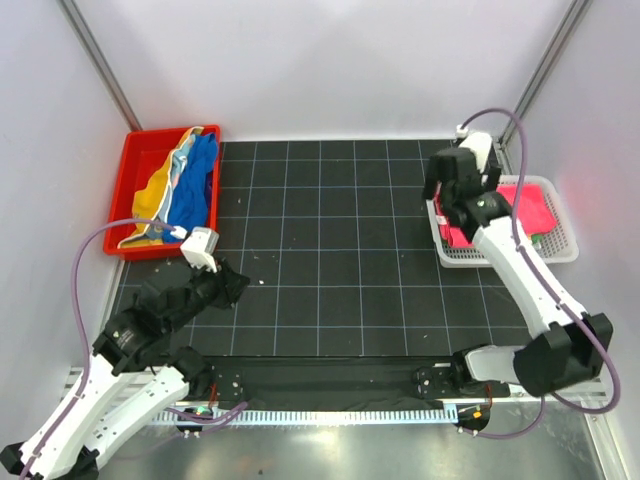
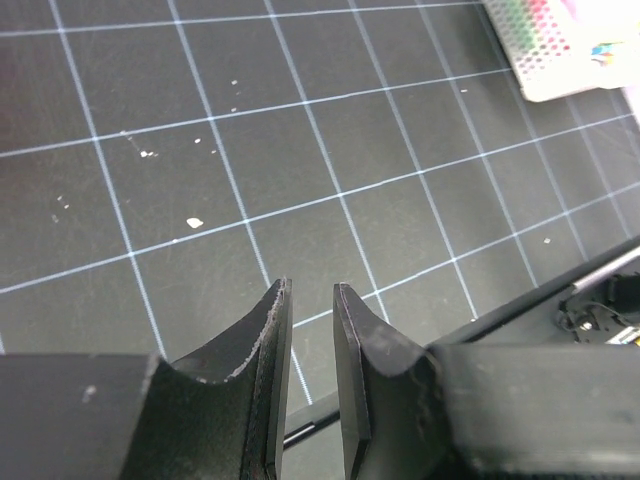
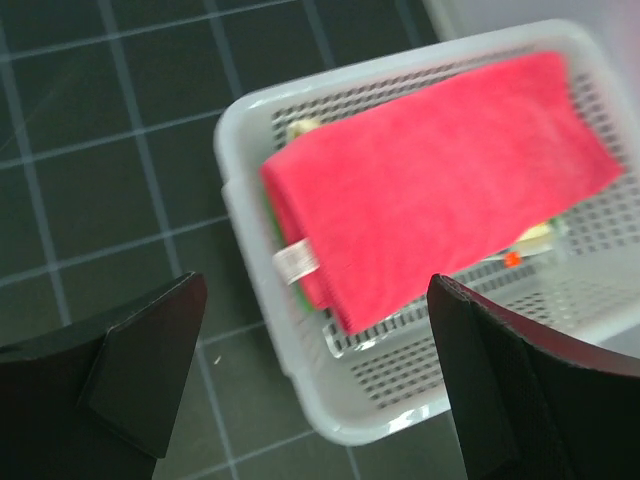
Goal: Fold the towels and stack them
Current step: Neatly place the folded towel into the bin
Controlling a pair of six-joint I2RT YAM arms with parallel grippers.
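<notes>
Right pincer (image 3: 310, 370) gapes wide above the pink towel (image 3: 440, 180), upper right; left pincer (image 2: 312, 380) narrow, empty. Descending now could snag the basket (image 3: 240, 200) rim.

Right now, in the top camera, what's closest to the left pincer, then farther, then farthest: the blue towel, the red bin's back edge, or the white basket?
From the left pincer:
1. Blue towel, in the bin just beyond it.
2. Red bin's back edge, far left.
3. White basket, across on the right side.
</notes>
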